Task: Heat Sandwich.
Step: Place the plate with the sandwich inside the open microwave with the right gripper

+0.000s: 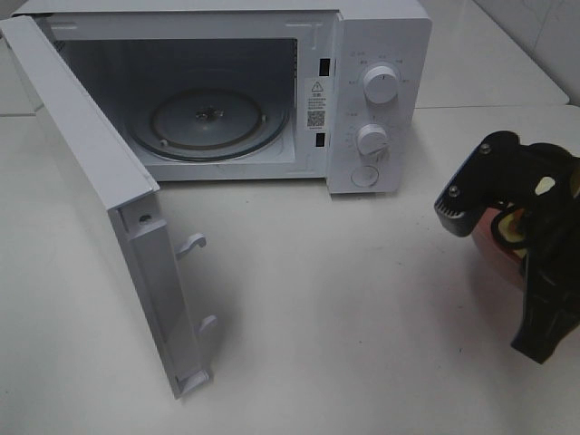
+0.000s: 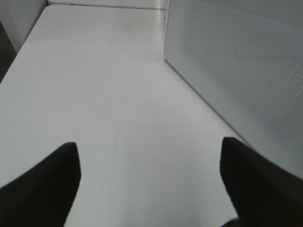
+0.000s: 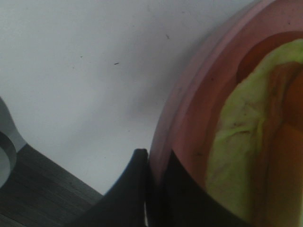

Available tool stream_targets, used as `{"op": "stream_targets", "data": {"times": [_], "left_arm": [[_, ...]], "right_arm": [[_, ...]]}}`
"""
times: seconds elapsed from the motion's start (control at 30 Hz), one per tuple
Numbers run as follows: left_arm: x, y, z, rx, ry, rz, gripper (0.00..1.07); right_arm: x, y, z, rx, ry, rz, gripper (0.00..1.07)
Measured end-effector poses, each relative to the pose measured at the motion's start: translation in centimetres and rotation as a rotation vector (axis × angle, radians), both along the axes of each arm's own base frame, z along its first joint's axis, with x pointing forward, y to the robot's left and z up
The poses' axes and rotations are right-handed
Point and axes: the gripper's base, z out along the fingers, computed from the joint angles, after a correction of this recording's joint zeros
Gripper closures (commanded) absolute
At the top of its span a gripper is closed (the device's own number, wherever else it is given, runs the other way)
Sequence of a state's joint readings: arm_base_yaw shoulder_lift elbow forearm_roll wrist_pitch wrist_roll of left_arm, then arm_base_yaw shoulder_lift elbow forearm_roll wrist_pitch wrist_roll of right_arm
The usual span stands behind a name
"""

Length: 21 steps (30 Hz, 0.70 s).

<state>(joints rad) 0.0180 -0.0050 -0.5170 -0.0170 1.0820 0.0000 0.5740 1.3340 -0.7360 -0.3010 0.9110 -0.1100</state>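
Observation:
The white microwave (image 1: 376, 54) stands at the back with its door (image 1: 100, 181) swung open to the left and its glass turntable (image 1: 208, 122) bare. The sandwich (image 3: 246, 142), with pale yellow-green filling and orange-brown crust, lies on a pink round plate (image 3: 199, 94). In the high view the plate (image 1: 489, 243) and sandwich (image 1: 509, 228) are at the right, mostly hidden under my right arm. My right gripper (image 3: 156, 189) (image 1: 485, 227) is shut on the plate's rim, one finger outside and one inside. My left gripper (image 2: 149, 151) is open and empty over the table.
The open door juts forward over the left half of the white table (image 1: 362, 317). The microwave door's outer face is close beside my left gripper. The table's edge (image 2: 19, 52) runs along the far side from that door.

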Motion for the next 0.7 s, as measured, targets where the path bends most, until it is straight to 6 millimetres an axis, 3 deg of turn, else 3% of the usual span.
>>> {"op": "stream_targets", "data": {"times": [0.2,0.7], "left_arm": [[0.0,0.0,0.0,0.0,0.0,0.0,0.3],[0.0,0.0,0.0,0.0,0.0,0.0,0.3]], "right_arm": [[-0.6,1.1,-0.1,-0.041,0.037,0.293,1.07],[-0.3,2.9,0.5,-0.019,-0.068,0.735,1.07]]}}
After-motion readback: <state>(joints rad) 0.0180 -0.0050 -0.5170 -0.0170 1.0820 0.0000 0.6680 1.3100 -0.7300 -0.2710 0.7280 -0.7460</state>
